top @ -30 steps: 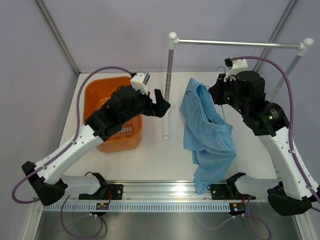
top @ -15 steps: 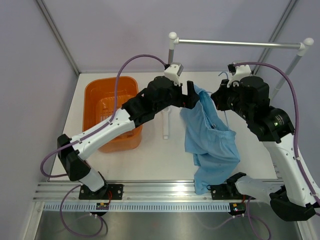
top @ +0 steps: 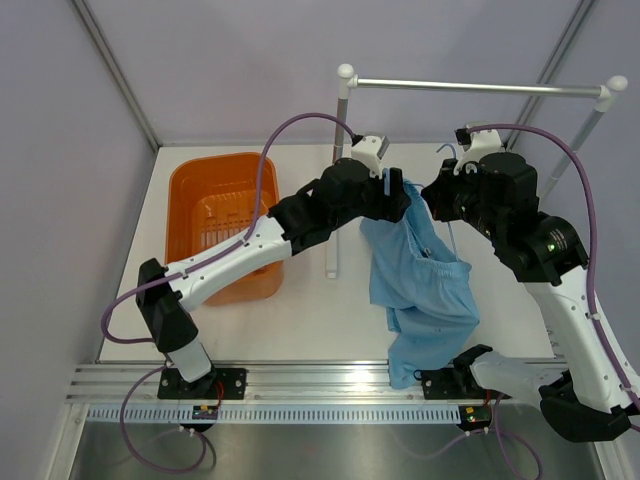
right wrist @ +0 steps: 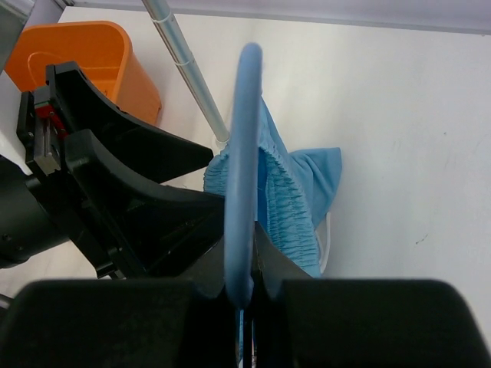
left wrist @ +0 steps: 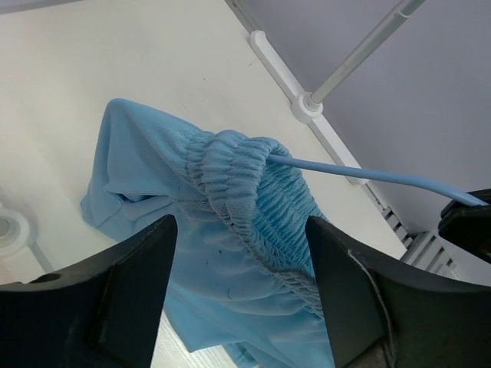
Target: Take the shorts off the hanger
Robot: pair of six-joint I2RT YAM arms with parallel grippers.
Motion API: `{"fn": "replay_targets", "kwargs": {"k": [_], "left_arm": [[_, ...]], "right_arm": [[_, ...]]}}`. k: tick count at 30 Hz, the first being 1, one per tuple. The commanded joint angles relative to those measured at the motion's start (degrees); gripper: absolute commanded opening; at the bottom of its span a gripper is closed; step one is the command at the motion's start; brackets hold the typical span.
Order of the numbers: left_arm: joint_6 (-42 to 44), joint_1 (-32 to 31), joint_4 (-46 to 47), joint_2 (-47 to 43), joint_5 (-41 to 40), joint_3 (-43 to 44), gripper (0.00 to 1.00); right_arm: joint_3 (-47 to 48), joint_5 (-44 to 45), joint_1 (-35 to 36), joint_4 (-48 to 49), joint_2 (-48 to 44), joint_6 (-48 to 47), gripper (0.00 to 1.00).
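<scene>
The light sky-blue shorts hang limp from the thin light-blue hanger, their lower end lying on the table. My right gripper is shut on the hanger wire, as the right wrist view shows. My left gripper is open at the top of the shorts. In the left wrist view its jaws stand wide on either side of the gathered waistband, not touching it. The hanger wire runs out of the waistband to the right.
An orange basket stands at the left of the table. A silver rail on white-capped posts crosses the back right; its left post stands just behind my left gripper. A metal track runs along the near edge.
My left arm has swung right from over the orange basket, past the rail post, to the top of the shorts. My right gripper has kept hold of the hanger and shifted a little.
</scene>
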Motion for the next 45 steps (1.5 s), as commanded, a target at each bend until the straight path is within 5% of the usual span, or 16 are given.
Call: {"fn": "replay_targets", "kwargs": {"k": [1,14,32,41,45], "left_arm": [[0.0,-0.2,2.3,0.2,-3.1,1.1,0.66],[2.6,1.2,1.0,2.5,-4.8,4.6,0.0],[2.4,9.7,-4.2,8.1,-9.0,10.6,0.0],[3.8,9.9,-2.6,8.4,-2.9,6.2,0.0],[6.6,7.0,5.7,2.0,0.1,-2.0,0.0]], "right_arm": [[1.7,-0.3,0.3,1.8,-0.4,0.6,0.0],[3.3,-3.6,0.3,-0.6,-2.4,1.8,0.0],[1.1,-8.8,0.5,-1.3,-7.3,2.9,0.0],[2.0,-8.2,0.5,0.7,-8.3,3.4,0.0],[1.3,-3.8,0.5,2.8,-7.9,4.2,0.0]]}}
